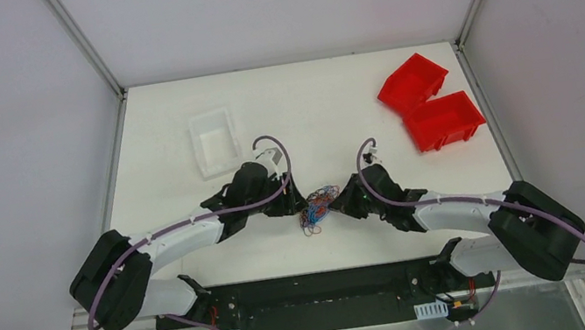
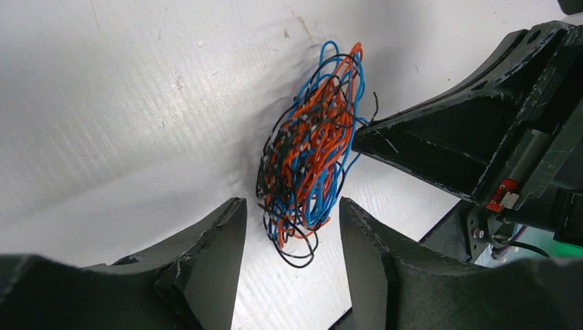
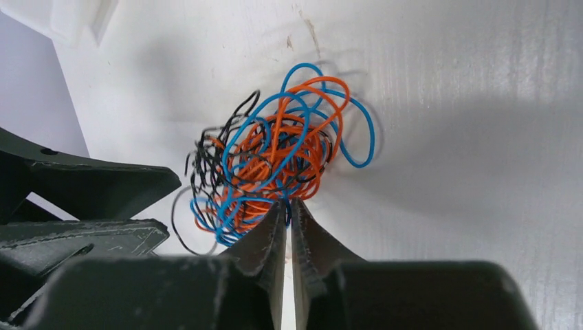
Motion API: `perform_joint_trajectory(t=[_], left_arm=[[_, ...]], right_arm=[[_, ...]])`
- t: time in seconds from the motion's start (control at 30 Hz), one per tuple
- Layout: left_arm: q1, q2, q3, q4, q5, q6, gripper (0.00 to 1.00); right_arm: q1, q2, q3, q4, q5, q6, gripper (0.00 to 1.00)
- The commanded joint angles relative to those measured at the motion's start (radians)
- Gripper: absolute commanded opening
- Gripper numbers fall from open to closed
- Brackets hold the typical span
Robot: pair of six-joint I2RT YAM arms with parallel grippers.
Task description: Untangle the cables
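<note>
L tool [image 2: 290, 206]: released; jaws stand apart, nothing clamped.
L tool vs cables [image 2: 309, 161]: wad sits just ahead of the tips. Its near end, incl. a black loop, hangs in the gap betw. the two fingers; contact w/ either finger can't be told.
R tool [image 3: 289, 204]: clenched to a thin slit, grasping the cables at the wad's edge; blue + orange strands run into the slit at the tips.
R tool vs L tool: tips face each other, close, w/ the wad betw. them; R tip meets the wad's right side as seen from L wrist.
Cables, make-up: one tangled wad, blue, orange + black strands, loops sticking out all round; no strand lying apart.
Cables, place: on the bench [image 1: 323, 98], directly betw. both tools. Flat or partly lifted: can't tell.
White bin [image 1: 214, 142]: beyond L tool, near it, well apart from the wad.
Red bins [image 1: 430, 101]: two, touching each other, beyond R tool and off to its right, well apart from the wad.
</note>
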Motion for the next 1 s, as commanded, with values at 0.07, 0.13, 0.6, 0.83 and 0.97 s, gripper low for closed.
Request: perform_joint_trajectory(t=[0.07,0.13,0.6,0.83,0.97], left_arm=[[0.035,0.024,0.129,-0.127,0.007,0.104,0.55],[0.056,0.065,0.166,-0.142,0.063,0.121,0.56],[0.062,0.298,0.329,-0.193,0.255,0.167,0.46],[0.080,0.278,0.304,-0.208,0.201,0.155,0.00],[0.190,0.179,0.220,-0.200,0.192,0.109,0.00]], right_arm=[[0.004,-0.084,0.026,-0.035,0.076,-0.028,0.02],[0.003,-0.108,0.036,-0.079,0.096,-0.044,0.00],[0.004,-0.123,0.075,-0.187,0.121,-0.078,0.00],[-0.010,-0.149,0.109,-0.321,0.216,-0.079,0.00],[-0.080,-0.233,0.117,-0.478,0.296,-0.108,0.00]])
